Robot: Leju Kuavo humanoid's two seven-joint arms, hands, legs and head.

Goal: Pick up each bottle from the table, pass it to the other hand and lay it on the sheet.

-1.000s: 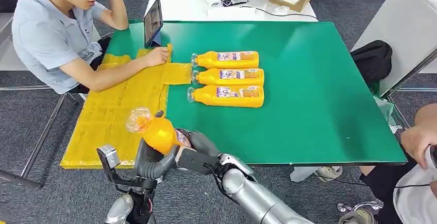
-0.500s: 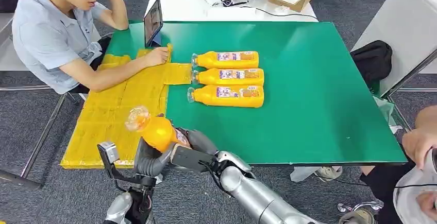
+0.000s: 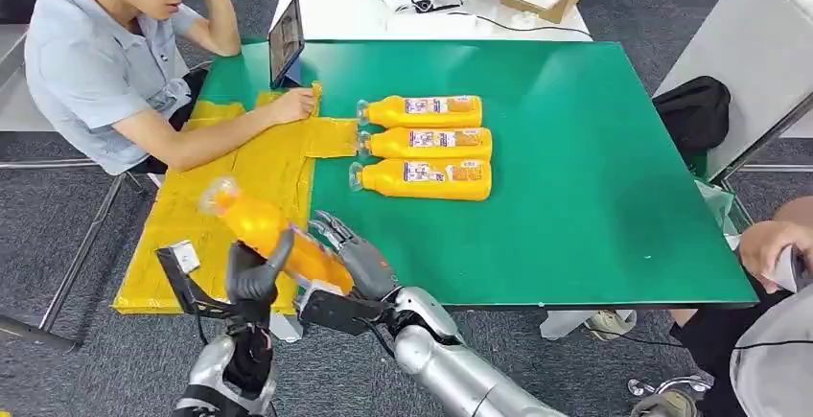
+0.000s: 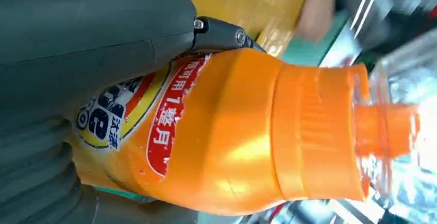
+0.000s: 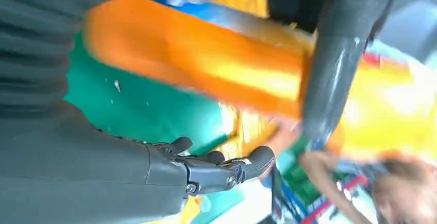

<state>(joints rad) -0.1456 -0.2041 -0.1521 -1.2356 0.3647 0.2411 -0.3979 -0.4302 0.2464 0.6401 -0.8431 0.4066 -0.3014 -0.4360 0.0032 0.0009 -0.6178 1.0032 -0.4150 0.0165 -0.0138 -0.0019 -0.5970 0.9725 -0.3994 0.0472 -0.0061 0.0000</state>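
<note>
swung leftward since the earlier frame: orange detergent bottle (image 3: 273, 235), now over the table's near-left edge above the yellow sheet (image 3: 230, 206). gripped around the body by left hand (image 3: 251, 273), cap outward for laying down. right hand (image 3: 350, 249) spread, fingers released after handover.

Bare green counter (image 3: 594, 196) lies open to the right of the three lying bottles (image 3: 422, 145). The yellow sheet (image 3: 216, 220) has free room at its near end; at its far end a person's forearm (image 3: 206, 139) and hand (image 3: 292, 105) rest on it. A tablet (image 3: 285, 41) stands at the counter's far left corner.
</note>
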